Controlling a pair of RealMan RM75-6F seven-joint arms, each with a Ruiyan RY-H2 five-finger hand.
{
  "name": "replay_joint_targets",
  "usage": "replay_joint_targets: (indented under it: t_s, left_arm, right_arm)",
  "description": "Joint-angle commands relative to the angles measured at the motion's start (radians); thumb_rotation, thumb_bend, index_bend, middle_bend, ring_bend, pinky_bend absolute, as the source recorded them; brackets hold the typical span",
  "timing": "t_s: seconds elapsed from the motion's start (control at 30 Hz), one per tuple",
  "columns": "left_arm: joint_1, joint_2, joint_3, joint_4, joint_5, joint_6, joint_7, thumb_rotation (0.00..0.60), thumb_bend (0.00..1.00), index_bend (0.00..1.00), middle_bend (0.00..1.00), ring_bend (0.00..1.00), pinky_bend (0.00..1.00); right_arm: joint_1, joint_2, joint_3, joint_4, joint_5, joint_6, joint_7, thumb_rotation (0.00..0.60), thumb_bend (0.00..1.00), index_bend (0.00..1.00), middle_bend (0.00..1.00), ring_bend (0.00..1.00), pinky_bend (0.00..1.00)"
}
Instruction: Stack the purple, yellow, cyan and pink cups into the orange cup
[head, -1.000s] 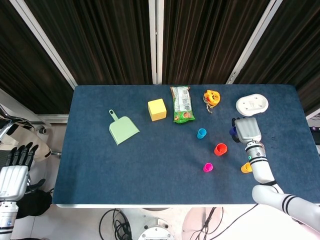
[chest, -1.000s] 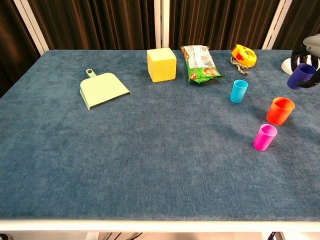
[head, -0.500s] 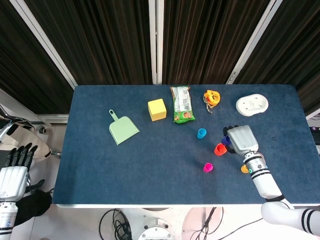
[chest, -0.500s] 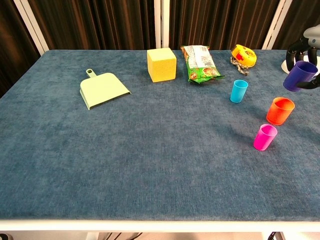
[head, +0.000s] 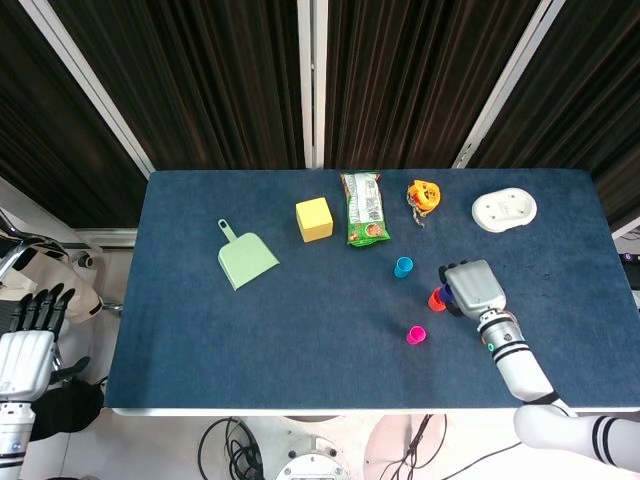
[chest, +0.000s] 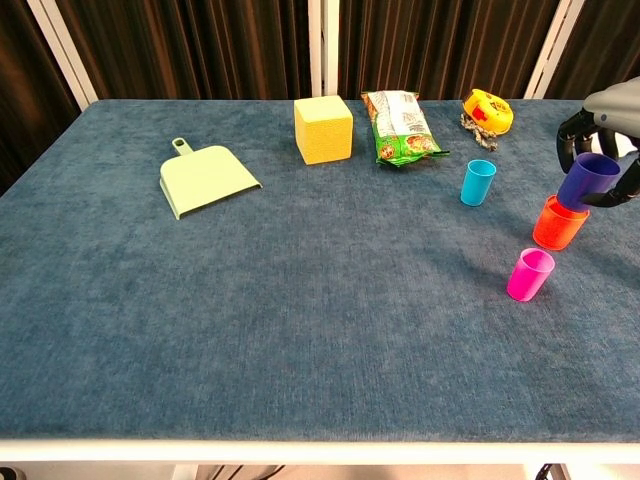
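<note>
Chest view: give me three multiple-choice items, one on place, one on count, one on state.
1. Where is the small purple plastic cup?
A. at the round orange cup's mouth
B. beside the green dustpan
C. on the yellow block

2. How many cups stand free on the blue table, touched by nothing?
A. two
B. four
C. five

3. What is the right hand doing?
A. holding the purple cup
B. resting flat
C. pressing the snack bag

Answers:
1 A: its base sits at the orange cup.
2 A: the cyan cup and pink cup.
3 A: its fingers wrap the cup.
</note>
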Motion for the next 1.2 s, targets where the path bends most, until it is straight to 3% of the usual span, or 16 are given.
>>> replay_joint_targets:
  t_s: [0.03, 0.3, 0.6, 0.83, 1.03, 1.2]
  left_arm:
    - [0.000, 0.000, 0.000, 0.001, -0.001, -0.001, -0.001, 0.600, 0.06, 0.03, 0.00, 0.00, 0.00]
    - [0.003, 0.000, 0.001, 0.001, 0.002, 0.006, -0.001, 0.600, 0.06, 0.03, 0.00, 0.00, 0.00]
    - [0.006, 0.000, 0.003, 0.005, 0.001, 0.007, -0.007, 0.600, 0.06, 0.03, 0.00, 0.00, 0.00]
    - [0.008, -0.001, 0.002, 0.007, 0.000, 0.009, -0.008, 0.600, 0.06, 0.03, 0.00, 0.00, 0.00]
    - [0.008, -0.001, 0.003, 0.007, 0.001, 0.009, -0.006, 0.600, 0.06, 0.03, 0.00, 0.00, 0.00]
    - [0.006, -0.004, 0.004, 0.009, 0.002, 0.004, -0.006, 0.600, 0.06, 0.03, 0.00, 0.00, 0.00]
  right_arm:
    - [0.005, -0.006, -0.005, 0.004, 0.010, 0.001, -0.008, 0.600, 0.23, 0.52, 0.51, 0.46, 0.61]
    - [0.013, -0.022, -0.015, 0.016, 0.007, 0.018, -0.015, 0.600, 0.22, 0.51, 0.46, 0.46, 0.60]
    - [0.024, -0.014, -0.026, 0.008, 0.027, 0.005, -0.023, 0.600, 0.13, 0.36, 0.37, 0.45, 0.60]
    - [0.012, 0.004, -0.021, -0.008, -0.020, 0.035, 0.021, 0.600, 0.10, 0.34, 0.35, 0.45, 0.60]
    - [-0.037, 0.105, -0.056, -0.118, -0.090, 0.102, 0.029, 0.600, 0.07, 0.33, 0.36, 0.45, 0.60]
    - [-0.077, 0.244, -0.108, -0.208, -0.064, 0.087, 0.029, 0.600, 0.03, 0.27, 0.34, 0.45, 0.60]
